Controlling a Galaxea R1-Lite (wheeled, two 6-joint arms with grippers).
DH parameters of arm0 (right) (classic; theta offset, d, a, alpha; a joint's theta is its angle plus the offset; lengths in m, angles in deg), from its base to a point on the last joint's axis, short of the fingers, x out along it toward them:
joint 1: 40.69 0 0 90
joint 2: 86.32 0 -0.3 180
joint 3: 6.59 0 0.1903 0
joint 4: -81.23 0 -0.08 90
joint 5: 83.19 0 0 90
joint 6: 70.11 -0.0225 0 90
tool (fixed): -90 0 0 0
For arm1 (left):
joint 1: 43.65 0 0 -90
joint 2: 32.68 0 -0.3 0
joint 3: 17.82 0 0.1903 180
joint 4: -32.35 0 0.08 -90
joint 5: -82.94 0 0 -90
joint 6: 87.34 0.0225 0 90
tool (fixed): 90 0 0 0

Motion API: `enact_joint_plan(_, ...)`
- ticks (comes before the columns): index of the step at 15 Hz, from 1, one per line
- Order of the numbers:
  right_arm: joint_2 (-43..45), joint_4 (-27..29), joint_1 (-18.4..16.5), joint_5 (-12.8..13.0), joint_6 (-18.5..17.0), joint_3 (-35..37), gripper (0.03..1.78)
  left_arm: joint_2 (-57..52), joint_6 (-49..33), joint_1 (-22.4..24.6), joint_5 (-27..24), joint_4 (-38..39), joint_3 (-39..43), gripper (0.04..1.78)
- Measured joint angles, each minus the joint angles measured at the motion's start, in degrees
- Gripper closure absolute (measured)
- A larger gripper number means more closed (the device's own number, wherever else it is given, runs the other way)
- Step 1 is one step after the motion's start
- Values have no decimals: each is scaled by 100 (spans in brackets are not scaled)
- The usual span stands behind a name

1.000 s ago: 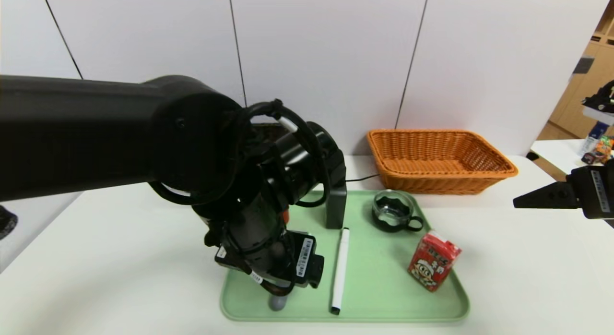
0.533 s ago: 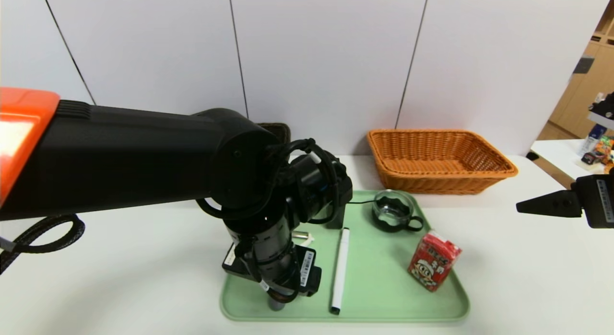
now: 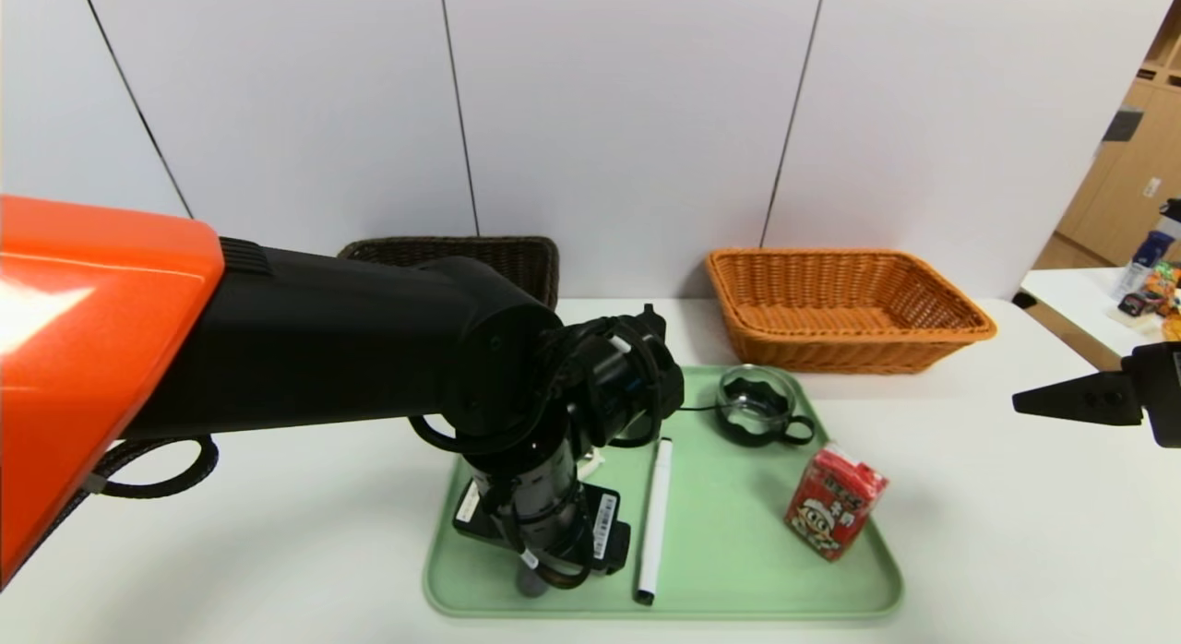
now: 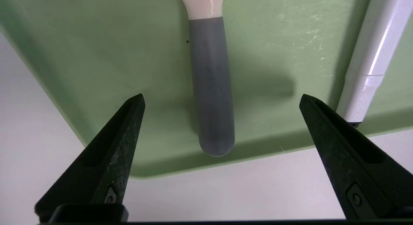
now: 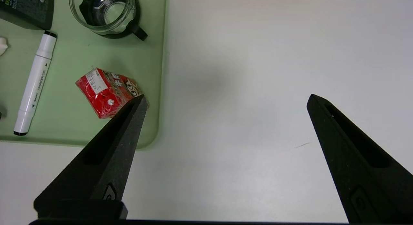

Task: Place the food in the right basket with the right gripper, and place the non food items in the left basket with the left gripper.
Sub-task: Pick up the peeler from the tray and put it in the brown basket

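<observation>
My left gripper (image 3: 551,559) points down over the front left of the green tray (image 3: 738,570), open. In the left wrist view its jaws (image 4: 222,96) straddle the grey handle of the white peeler (image 4: 211,89) from just above, apart from it. The white marker (image 3: 653,519) lies beside it. The glass cup in its black holder (image 3: 757,404) and the red carton (image 3: 835,501) stand on the tray's right side. The black bottle (image 5: 25,7) shows clearly only in the right wrist view. My right gripper (image 5: 227,96) is open over bare table right of the tray. The red can is out of view.
The orange basket (image 3: 844,307) stands at the back right, the dark brown basket (image 3: 461,255) at the back left, partly behind my left arm. A thin black cable (image 3: 701,409) sticks out from my left arm over the tray. A side table with clutter (image 3: 1144,289) is far right.
My left arm has swung lower and nearer, bringing its gripper down over the peeler handle and uncovering the dark basket. My right gripper has drawn back slightly to the right.
</observation>
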Motion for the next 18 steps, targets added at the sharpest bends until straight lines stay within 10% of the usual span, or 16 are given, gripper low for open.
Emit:
enact_joint_plan(6,74,66,-2,13,2,52,10,57,-13,45,2,90,93,13)
enact_joint_plan(15,229,66,34,13,9,155,10,132,-27,44,-212,247,93,152)
enact_joint_plan(18,276,66,52,11,9,212,10,127,-24,44,-238,234,101,152)
